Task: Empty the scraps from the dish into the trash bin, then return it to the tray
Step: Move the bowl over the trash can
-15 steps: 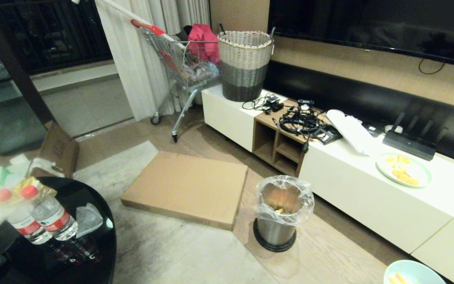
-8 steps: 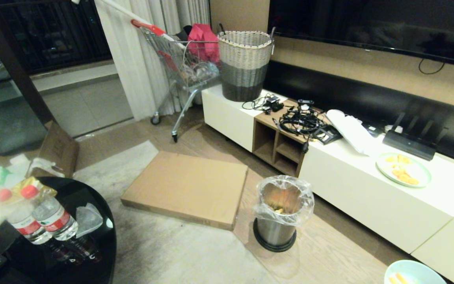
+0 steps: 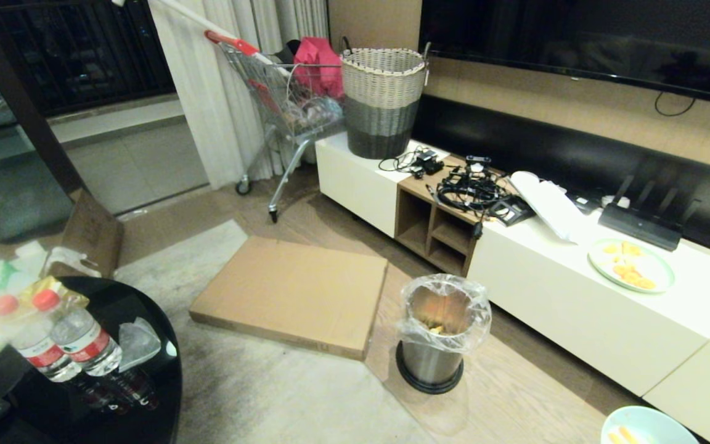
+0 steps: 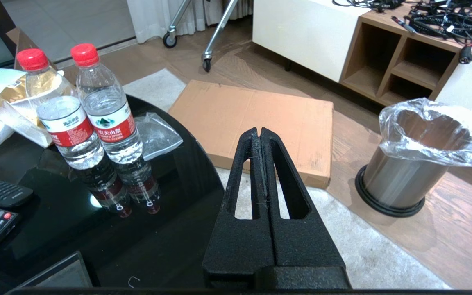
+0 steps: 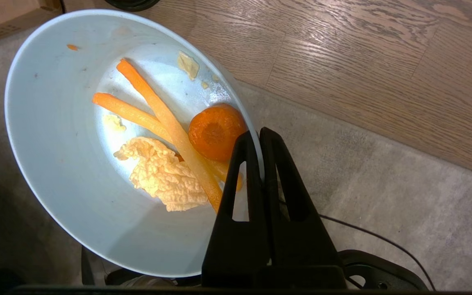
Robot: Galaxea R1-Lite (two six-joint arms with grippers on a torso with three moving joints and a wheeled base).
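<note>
Item: dish (image 5: 76, 164), rim pinched by the right tool (image 5: 260, 135), lower right of the head view. Scraps (image 5: 170, 147) retained. Trash bin (image 3: 441, 333) well apart, centre frame. Left tool (image 4: 260, 133) closed, empty. Risk: a 1-sided rim grip is judged liable to slip; scraps may be spilled onto the floor short of the bin.

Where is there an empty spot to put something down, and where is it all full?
Free: the white cabinet top in front of the green plate, and the rug between cardboard and black table. Crowded: cables over the wooden shelves, bottles on the black table.
</note>
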